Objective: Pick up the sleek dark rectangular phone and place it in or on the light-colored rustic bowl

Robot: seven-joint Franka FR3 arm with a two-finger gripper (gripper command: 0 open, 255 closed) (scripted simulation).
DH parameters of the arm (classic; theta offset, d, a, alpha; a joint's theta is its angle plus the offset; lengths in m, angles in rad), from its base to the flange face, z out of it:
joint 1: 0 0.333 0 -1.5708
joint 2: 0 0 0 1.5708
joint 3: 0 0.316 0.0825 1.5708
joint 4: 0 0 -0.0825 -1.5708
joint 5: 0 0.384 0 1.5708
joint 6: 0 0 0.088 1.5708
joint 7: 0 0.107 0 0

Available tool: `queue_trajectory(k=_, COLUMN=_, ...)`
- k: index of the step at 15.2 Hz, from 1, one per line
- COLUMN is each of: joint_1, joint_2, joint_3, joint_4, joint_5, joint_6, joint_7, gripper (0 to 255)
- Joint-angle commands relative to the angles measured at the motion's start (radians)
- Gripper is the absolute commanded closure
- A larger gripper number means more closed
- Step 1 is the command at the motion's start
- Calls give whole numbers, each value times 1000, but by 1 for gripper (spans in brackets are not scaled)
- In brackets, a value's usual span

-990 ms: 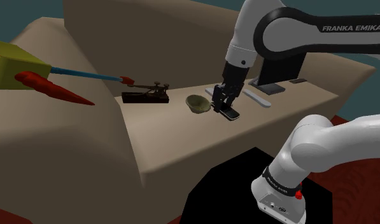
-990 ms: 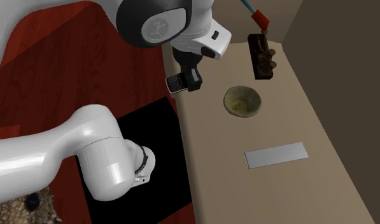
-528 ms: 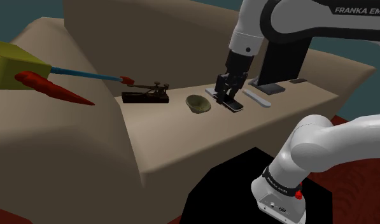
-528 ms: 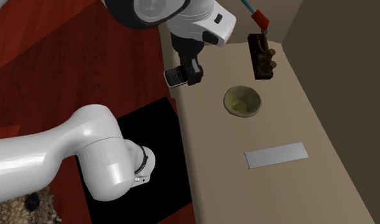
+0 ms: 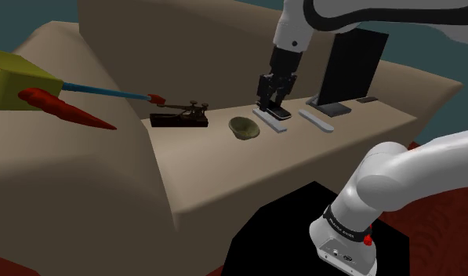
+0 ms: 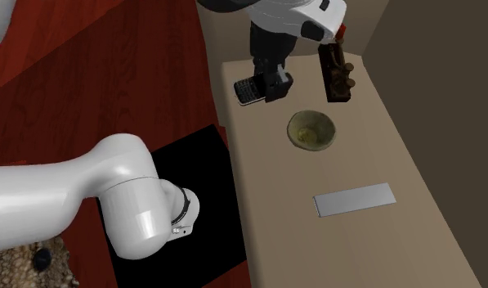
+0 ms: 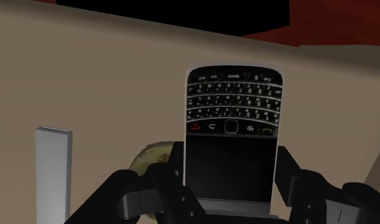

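On the shoulder view's far left a yellowish block [image 5: 16,77] is cut off by the frame edge, so its full shape cannot be made out. A red pointed thing [image 5: 67,110] and a blue rod [image 5: 107,92] with a red tip stick out from it toward a dark brown device [image 5: 179,118], whose small parts are hard to read. All of this lies on or over a beige surface [image 5: 224,168]. Next comes the bowl [image 5: 244,128], pale olive and shallow. In the wrist view only a sliver of the bowl shows, the rest hidden behind the gripper's body. Just right of the bowl the gripper [image 5: 273,104] hangs with its fingers [image 7: 174,167] clamped on the lower sides of the phone [image 7: 230,127], a dark keypad handset with a pale rim, held off the surface and apart from the bowl. A grey strip [image 5: 275,128] lies partly hidden below the phone, and a dark upright panel [image 5: 350,70] stands further right. The black stand [image 5: 295,227] sits at the lower right, and the arm's upper links run out of the frame at the top. Compared with a second ago the phone is higher, and in the second exterior view it has moved from the surface's edge to further in over the surface.
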Motion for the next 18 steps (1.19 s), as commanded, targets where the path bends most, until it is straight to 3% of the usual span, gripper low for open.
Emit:
queue_trajectory(k=1, joint_1=-15, joint_2=82, joint_3=-10, joint_4=50, joint_5=-15, joint_6=31, joint_7=-18, gripper=255)
queue_trajectory(k=10, joint_1=-65, joint_2=420, joint_3=-57, joint_4=344, joint_5=-70, joint_6=69, joint_7=-87, gripper=255)
queue_trajectory(k=18, joint_1=-64, joint_2=427, joint_3=-55, joint_4=244, joint_5=-68, joint_6=177, joint_7=-90, gripper=255)
